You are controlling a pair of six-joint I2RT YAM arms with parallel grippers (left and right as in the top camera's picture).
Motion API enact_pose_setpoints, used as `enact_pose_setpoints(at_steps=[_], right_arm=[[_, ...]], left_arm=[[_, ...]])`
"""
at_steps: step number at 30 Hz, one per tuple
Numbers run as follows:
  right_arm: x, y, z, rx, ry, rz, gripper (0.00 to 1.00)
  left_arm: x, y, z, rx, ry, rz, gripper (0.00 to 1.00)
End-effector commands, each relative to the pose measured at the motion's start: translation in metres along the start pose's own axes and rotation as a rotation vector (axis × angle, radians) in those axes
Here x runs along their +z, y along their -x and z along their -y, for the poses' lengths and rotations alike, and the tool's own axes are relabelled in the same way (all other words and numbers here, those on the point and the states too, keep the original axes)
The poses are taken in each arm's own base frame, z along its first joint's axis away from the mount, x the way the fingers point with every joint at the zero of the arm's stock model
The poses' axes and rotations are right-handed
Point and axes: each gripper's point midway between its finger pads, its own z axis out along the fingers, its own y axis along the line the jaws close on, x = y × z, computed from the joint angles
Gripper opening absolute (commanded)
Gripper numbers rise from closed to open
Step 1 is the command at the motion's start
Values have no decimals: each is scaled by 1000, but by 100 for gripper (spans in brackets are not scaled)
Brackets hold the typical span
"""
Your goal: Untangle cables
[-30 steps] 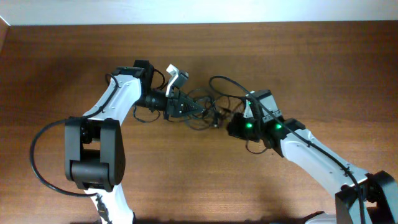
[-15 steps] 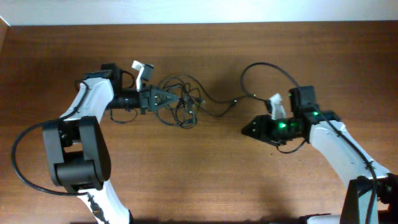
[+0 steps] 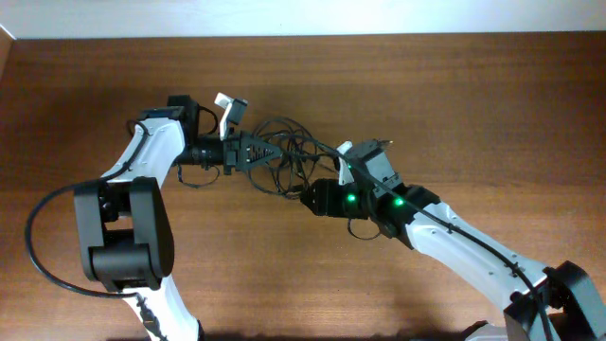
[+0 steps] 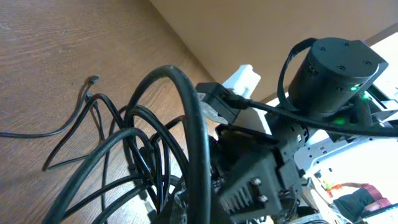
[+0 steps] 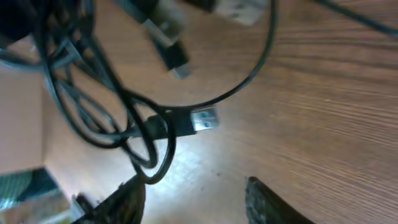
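Left gripper (image 3: 268,152), jaws pressed together on the cables (image 3: 289,152), holds the tangled bundle at upper centre of the overhead frame. Right gripper (image 5: 196,200), fingers spread and empty, sits just beneath a USB plug (image 5: 204,119) at mid-frame, over the wooden table (image 3: 454,95)

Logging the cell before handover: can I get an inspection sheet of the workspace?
Surface: brown wooden table.
Job's things: thin black cables, tangled between the arms; a USB plug shows near the right gripper.
Clutter: nothing seen.
Grippers: left gripper shut in the tangle, apparently on the cables; right gripper open, empty.
Cables: thick arm wiring loops beside the left arm.
Surroundings: pale wall behind the table.
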Motion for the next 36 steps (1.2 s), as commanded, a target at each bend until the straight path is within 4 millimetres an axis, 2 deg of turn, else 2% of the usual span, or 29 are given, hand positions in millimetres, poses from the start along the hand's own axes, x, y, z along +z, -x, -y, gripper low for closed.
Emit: enact_pose_setpoints(at_steps=[1,4,6,9,21,23,26,27,30,32,34,36], right_arm=[[7,11,13,51,-68,56,47],[15,13,14,48,-63,61,43],[15,20,5,31,-20,86,43],[16,18,-3,24,19,67,43],[18,17,-5,41,1,89,43],[21,17,-13,17,-4,117,43],[26,13,-35,-36,27,152,42],[27,12,-35,-42,11,167,41],[32,9,-34,-64,-43,206,32],[37,10,-25,-64,-88,225,27],[35,16,-6,-48,-156,245,5],[31,19,8,-51,-192,233,4]], left_arm=[[-2,8,11,16,-18,30,0],[-2,8,11,12,-18,30,0],[-2,8,11,12,-18,30,0],[-2,8,11,14,-18,30,0],[-2,9,11,17,-18,30,0],[-2,9,11,16,-18,30,0],[-2,9,11,16,-18,30,0],[-2,9,11,16,-18,30,0],[-3,9,11,16,-18,30,0],[-2,9,11,16,-18,30,0],[-3,8,10,16,-16,29,0],[-2,7,8,21,-4,17,0]])
